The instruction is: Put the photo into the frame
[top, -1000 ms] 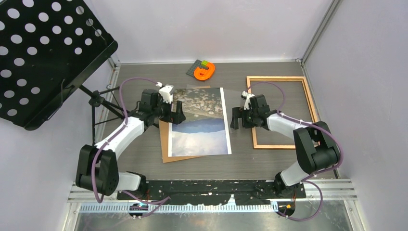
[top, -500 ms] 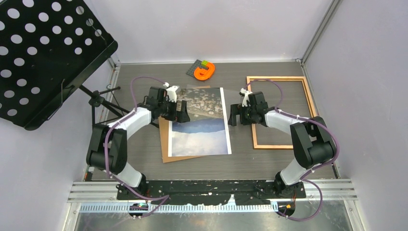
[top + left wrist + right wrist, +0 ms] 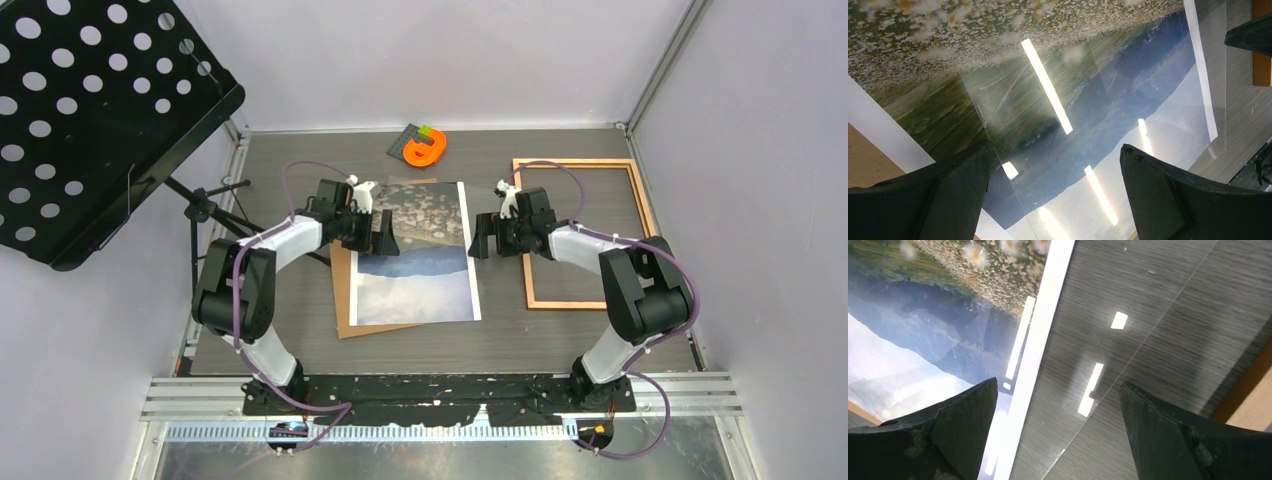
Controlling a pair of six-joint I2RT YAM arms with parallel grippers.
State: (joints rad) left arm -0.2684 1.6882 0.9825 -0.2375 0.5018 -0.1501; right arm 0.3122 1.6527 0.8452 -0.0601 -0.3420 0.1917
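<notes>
Photo (image 3: 415, 265) lies face up mid-worktop on the brown backing board (image 3: 342, 300), with the clear sheet (image 3: 1088, 340) overlapping its far right part. Frame (image 3: 570, 162) lies empty near the right edge, likely parked ready to receive it. Left gripper (image 3: 383, 232) and right gripper (image 3: 482, 238) flank the photo's long sides, fingers apart and holding nothing, probably lining up an edge pickup.

One photo (image 3: 415, 255), one frame (image 3: 590, 162), one backing board (image 3: 343, 300), one clear sheet (image 3: 1088, 340), one perforated stand (image 3: 88, 150).
</notes>
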